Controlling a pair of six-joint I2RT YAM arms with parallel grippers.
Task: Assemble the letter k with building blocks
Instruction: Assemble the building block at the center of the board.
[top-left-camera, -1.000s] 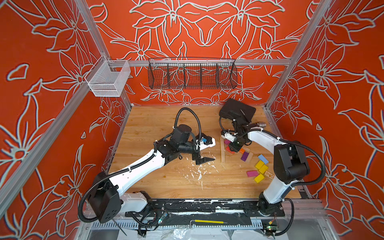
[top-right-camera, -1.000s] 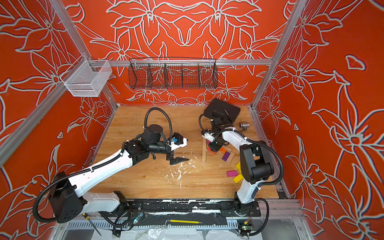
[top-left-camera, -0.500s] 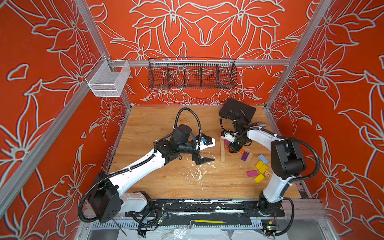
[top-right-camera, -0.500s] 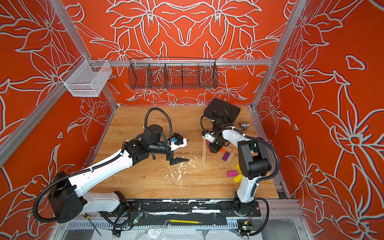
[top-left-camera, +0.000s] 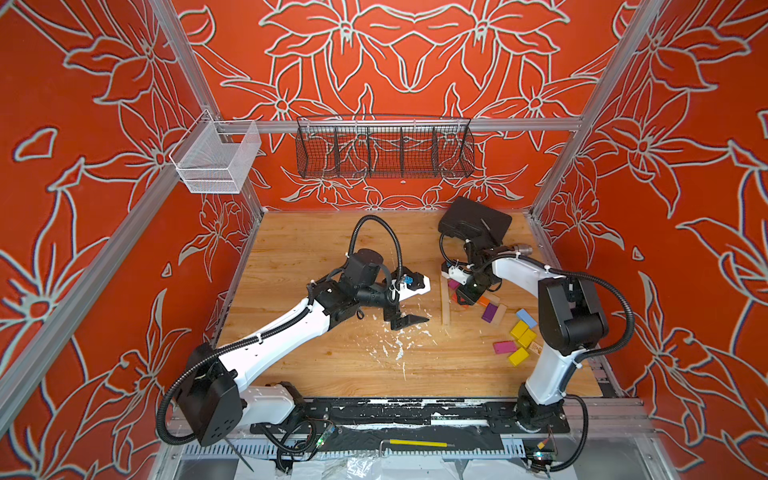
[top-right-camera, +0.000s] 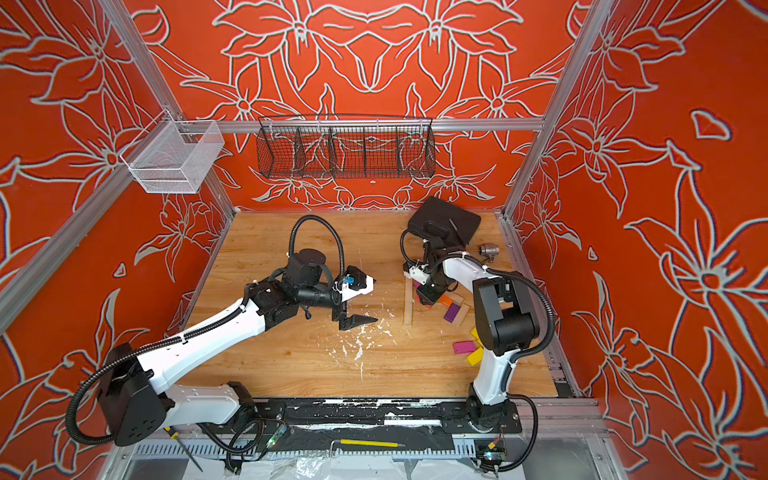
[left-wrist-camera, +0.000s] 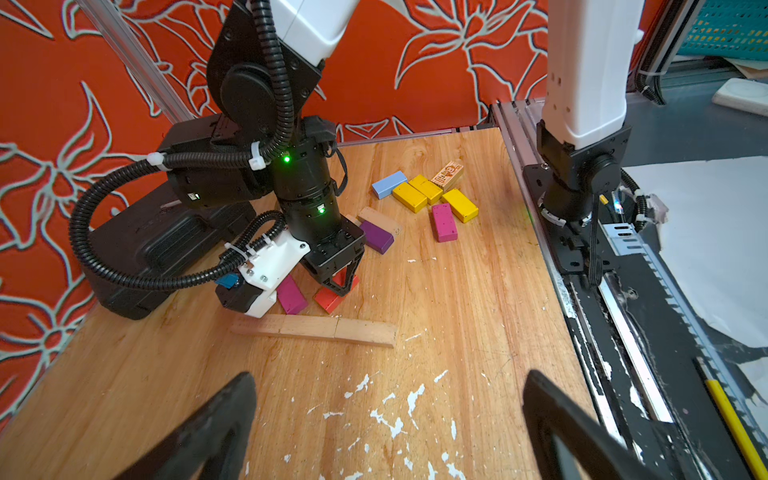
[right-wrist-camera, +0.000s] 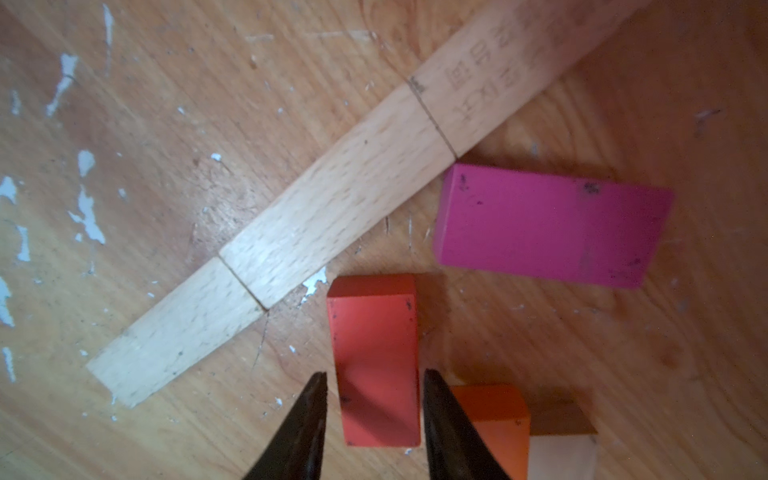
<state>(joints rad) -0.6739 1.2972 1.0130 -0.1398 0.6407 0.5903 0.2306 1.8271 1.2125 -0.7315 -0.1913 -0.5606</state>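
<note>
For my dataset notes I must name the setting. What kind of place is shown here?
Most likely a robot laboratory cell, not a home: an aluminium frame carries printed orange walls, and the left arm and right arm stand on a black rail beside a wooden table.

Block row (top-left-camera: 445, 307) left, loose blocks (top-left-camera: 519, 330) right

The left arm (top-left-camera: 282, 332) and the right arm (top-left-camera: 515, 270) are clad in white shells, joined by black motor housings. Black corrugated conduit (left-wrist-camera: 79, 232) is looped along each and bound with white zip ties (left-wrist-camera: 255, 160). At the centre of the left wrist view two green lights (left-wrist-camera: 286, 158) are lit on the black wrist; a white camera housing (left-wrist-camera: 270, 262) with a blue connector (left-wrist-camera: 227, 281) is mounted beside the right claw (left-wrist-camera: 341, 286).
</note>
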